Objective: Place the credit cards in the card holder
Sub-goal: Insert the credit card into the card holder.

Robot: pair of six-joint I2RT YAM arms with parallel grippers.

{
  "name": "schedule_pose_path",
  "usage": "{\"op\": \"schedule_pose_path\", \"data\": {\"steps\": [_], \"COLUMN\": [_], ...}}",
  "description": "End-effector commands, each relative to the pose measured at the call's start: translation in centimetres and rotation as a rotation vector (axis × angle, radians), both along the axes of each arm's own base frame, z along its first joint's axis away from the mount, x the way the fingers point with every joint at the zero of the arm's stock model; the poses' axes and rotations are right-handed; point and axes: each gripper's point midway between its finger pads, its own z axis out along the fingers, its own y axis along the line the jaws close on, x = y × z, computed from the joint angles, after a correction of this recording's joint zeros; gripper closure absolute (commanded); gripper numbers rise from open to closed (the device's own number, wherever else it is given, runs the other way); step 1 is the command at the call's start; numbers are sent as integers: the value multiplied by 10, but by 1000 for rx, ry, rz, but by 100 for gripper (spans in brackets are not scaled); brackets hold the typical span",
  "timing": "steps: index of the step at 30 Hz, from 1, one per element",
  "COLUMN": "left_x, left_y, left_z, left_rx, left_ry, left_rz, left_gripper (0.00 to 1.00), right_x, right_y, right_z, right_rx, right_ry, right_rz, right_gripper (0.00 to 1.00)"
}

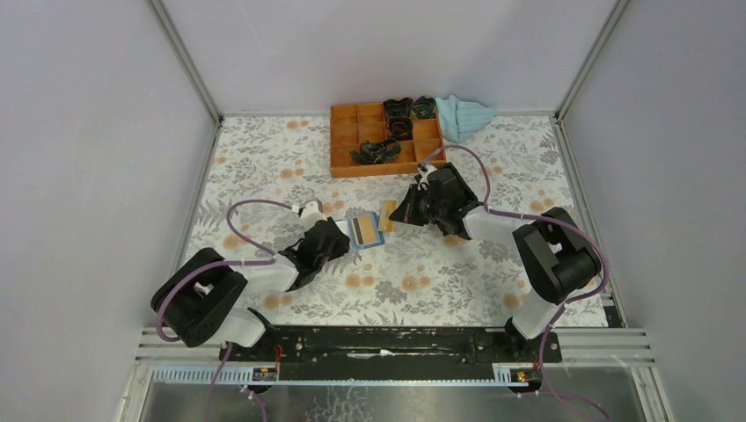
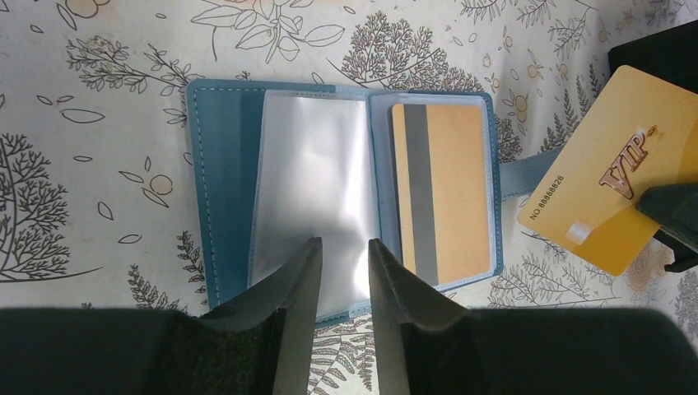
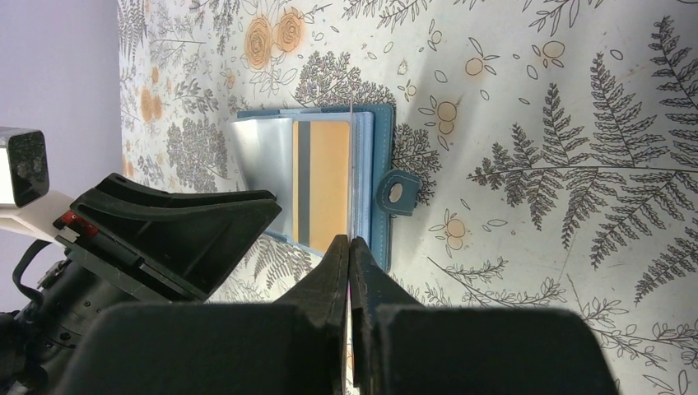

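Left claw [image 2: 343, 247]: jaws narrowly parted, not closed on anything that can be made out. The tips sit over the near edge of the card holder.
Right claw [image 3: 349, 241]: jaws pressed together on the loose card, which its own camera sees edge-on as a thin line between the fingers.
Card holder [image 2: 222, 189]: lies open and flat on the counter [image 2: 99, 164], directly ahead of the left claw's tips. It is also ahead of the right claw and a little to one side. The cover is teal-blue, inner side up.
Clear sleeve [image 2: 309, 181]: a glossy plastic leaf in the middle of the holder, showing in the gap between the left claw's fingers. Cannot tell whether the fingers press on it.
Stowed card [image 2: 453, 189]: tan-orange with a grey stripe, inside the sleeve on the clasp half of the holder. It is ahead and slightly to the right of the left claw.
Loose card [image 2: 605, 164]: tan-orange with "VIP" lettering, tilted, pinched near the middle of one long edge by the right claw. It is just beside the holder's clasp edge; contact with the holder cannot be told.
Clasp tab [image 3: 398, 192]: a small strap with a round snap, sticking out of the holder's edge on the side facing the right claw.
Tray [image 1: 345, 132]: orange, divided into compartments, well beyond both claws. Dark tangled items lie in several cells.
Cloth [image 1: 464, 114]: light blue, bunched just beside the tray's far corner.
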Motion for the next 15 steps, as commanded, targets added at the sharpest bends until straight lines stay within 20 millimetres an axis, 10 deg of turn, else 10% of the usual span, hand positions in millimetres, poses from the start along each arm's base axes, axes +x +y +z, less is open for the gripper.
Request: {"op": "schedule_pose_path", "data": {"steps": [1, 15], "left_x": [-27, -25], "left_y": [9, 8], "left_z": [-32, -31], "left_rx": [81, 88], "left_ry": [126, 123], "left_rz": [-30, -29], "left_gripper": [65, 65], "right_x": [2, -13], "right_y": [3, 11], "right_z": [17, -3], "right_rx": [12, 13], "right_ry": [-46, -6], "right_rz": [21, 51], "right_gripper": [100, 100]}}
